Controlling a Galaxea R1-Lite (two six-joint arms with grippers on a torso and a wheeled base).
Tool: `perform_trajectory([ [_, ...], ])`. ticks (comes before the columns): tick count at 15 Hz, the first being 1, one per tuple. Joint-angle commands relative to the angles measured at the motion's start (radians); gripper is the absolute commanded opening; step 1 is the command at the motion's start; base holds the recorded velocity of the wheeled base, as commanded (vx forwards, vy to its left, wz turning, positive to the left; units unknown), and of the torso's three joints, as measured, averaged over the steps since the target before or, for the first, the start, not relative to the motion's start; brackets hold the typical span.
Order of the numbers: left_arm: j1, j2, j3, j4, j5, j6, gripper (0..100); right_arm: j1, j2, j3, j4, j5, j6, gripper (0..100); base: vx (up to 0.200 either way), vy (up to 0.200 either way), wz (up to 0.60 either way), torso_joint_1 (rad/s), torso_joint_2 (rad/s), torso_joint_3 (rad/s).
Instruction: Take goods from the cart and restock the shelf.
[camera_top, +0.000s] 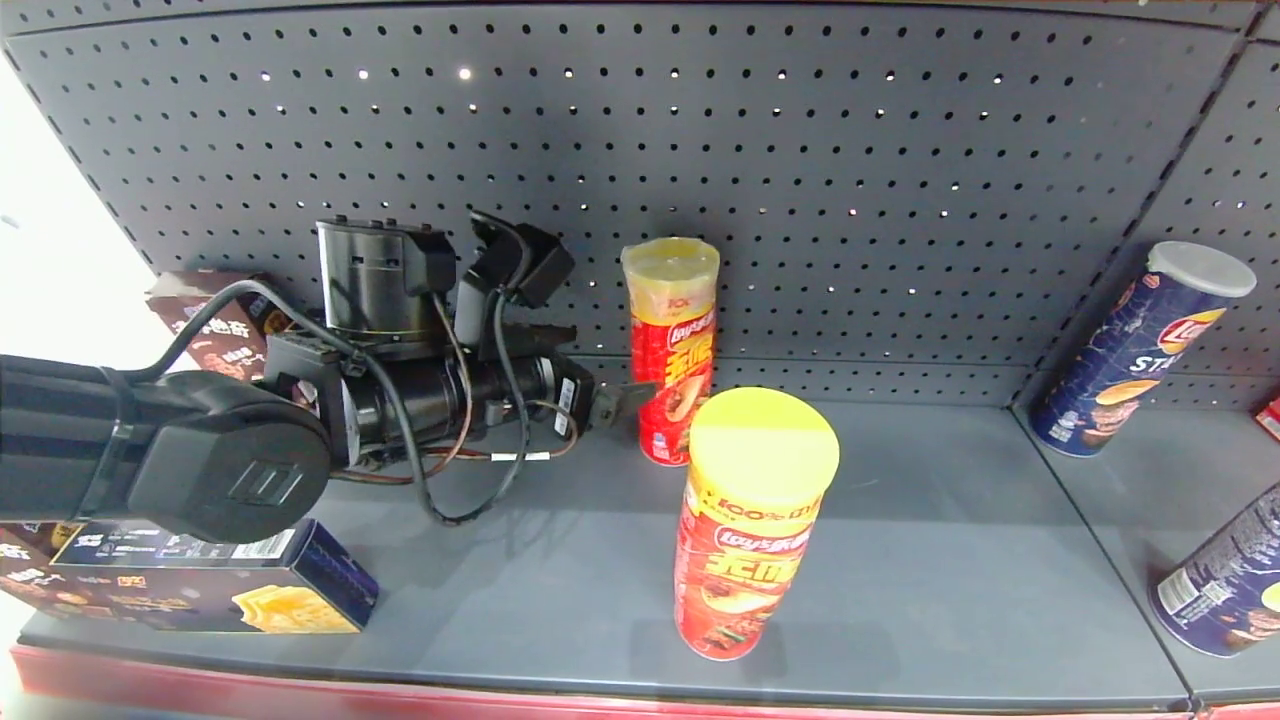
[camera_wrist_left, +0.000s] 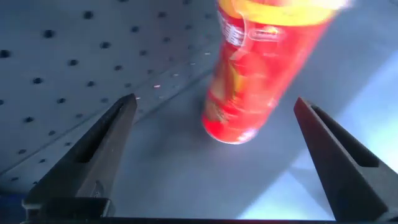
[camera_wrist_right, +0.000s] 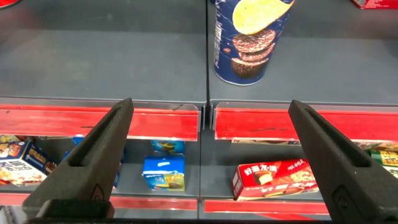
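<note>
Snack boxes (camera_top: 200, 590) at far left of the grey shelf (camera_top: 950, 560), under the arm. Next, left gripper (camera_top: 622, 393), fingers (camera_wrist_left: 106, 143) spread wide, gripping nothing. Just beyond the fingertips, upright near the pegboard: rear red chip can (camera_top: 672, 350), touching neither finger. Nearer the shelf edge, front red chip can (camera_top: 752, 530), upright. Further right, blue can (camera_top: 1135, 350). Right gripper (camera_wrist_right: 210, 104) likewise spread apart and empty. Probable step: rear can placed and released. Next move calls for backing the left gripper straight out without nudging either red can, then returning to the cart.
</note>
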Motion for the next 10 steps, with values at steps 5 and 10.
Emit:
perform_trajectory([
  [5,0.016,0.032,-0.019,-0.001,0.06,0.002,100,0.0,0.002,0.0,0.0,0.0,0.0,100,0.0,0.0,0.0,0.0,0.0,0.0],
  [10,0.039,0.038,-0.028,-0.002,0.097,0.002,100,0.0,0.002,0.0,0.0,0.0,0.0,100,0.0,0.0,0.0,0.0,0.0,0.0],
])
